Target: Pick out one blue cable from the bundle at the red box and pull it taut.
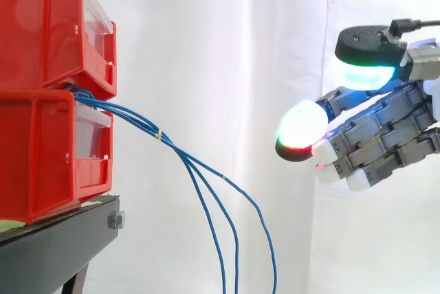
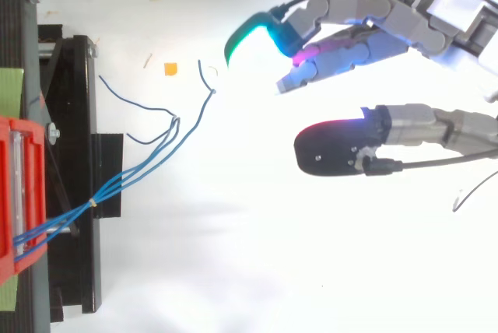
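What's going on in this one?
A robot hand with open fingers hovers to the right of a bundle of blue cables, touching none of them. The cables come out where two stacked red boxes meet and hang slack. No cable has been picked out yet.

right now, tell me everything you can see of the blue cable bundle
The blue cables are thin, plastic-looking strands that come out between the two stacked red bins. A small pale tie binds them just outside the bins. Past it at least three strands fan apart and hang slack, curving downward. The hand is off to the side, open, and touches none of them.
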{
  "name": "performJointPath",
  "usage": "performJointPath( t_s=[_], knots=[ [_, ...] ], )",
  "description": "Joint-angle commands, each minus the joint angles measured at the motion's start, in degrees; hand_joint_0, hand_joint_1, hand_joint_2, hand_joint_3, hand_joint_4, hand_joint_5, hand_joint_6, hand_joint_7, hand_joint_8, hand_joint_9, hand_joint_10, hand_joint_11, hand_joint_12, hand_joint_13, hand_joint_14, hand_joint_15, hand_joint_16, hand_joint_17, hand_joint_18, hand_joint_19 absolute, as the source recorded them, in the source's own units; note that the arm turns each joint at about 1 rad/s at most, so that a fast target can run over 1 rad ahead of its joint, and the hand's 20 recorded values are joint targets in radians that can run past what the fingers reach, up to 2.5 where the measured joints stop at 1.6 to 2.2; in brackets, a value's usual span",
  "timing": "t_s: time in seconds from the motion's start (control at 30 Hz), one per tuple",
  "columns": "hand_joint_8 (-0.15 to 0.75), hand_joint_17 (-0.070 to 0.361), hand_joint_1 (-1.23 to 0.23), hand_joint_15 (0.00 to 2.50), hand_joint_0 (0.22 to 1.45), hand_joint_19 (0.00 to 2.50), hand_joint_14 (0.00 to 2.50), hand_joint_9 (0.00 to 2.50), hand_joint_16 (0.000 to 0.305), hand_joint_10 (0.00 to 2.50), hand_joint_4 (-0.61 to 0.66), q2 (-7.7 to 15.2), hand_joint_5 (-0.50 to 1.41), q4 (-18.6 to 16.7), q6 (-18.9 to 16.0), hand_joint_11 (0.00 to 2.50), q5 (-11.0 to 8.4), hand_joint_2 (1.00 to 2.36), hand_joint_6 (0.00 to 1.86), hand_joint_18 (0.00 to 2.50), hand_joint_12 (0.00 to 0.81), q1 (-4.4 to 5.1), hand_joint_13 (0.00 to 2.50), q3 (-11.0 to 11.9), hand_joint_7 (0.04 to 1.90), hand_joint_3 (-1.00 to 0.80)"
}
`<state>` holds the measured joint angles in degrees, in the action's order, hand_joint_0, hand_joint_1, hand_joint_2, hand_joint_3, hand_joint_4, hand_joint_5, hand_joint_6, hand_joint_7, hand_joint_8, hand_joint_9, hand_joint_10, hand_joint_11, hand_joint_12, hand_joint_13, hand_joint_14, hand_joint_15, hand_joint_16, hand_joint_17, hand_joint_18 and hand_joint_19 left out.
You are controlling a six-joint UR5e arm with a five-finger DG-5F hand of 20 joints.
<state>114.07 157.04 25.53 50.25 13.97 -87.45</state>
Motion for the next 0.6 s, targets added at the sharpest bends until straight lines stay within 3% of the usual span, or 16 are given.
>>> performJointPath(
  t_s=[0.0, 0.17, 0.4, 0.57],
  knots=[
    [0.277, 0.082, -0.63, 0.19, 0.64, 0.47, 0.01, 0.84, 0.037, 0.01, 0.27, 1.33, -0.15, -0.42, 3.65, 0.13, -2.09, 1.01, 0.50, 0.56, 0.314, 0.09, 0.70, 0.00, 0.77, -0.37],
    [0.275, 0.082, -0.63, 0.20, 0.64, 0.46, 0.01, 0.86, 0.036, 0.01, 0.28, 5.38, -0.15, -5.43, 1.81, 0.15, -2.09, 1.01, 0.50, 0.56, 0.315, -0.17, 0.70, 0.35, 0.77, -0.37],
    [0.275, 0.083, -0.63, 0.20, 0.64, 0.45, 0.01, 0.87, 0.037, 0.01, 0.27, 7.40, -0.15, -7.54, 2.95, 0.15, -1.83, 1.01, 0.50, 0.53, 0.316, -0.35, 0.69, 1.67, 0.77, -0.37],
    [0.274, 0.083, -0.63, 0.19, 0.64, 0.44, 0.01, 0.87, 0.037, 0.01, 0.28, 13.20, -0.15, -8.42, 2.25, 0.16, 1.25, 1.01, 0.50, 0.50, 0.321, -1.14, 0.68, 6.68, 0.77, -0.37]
  ],
)
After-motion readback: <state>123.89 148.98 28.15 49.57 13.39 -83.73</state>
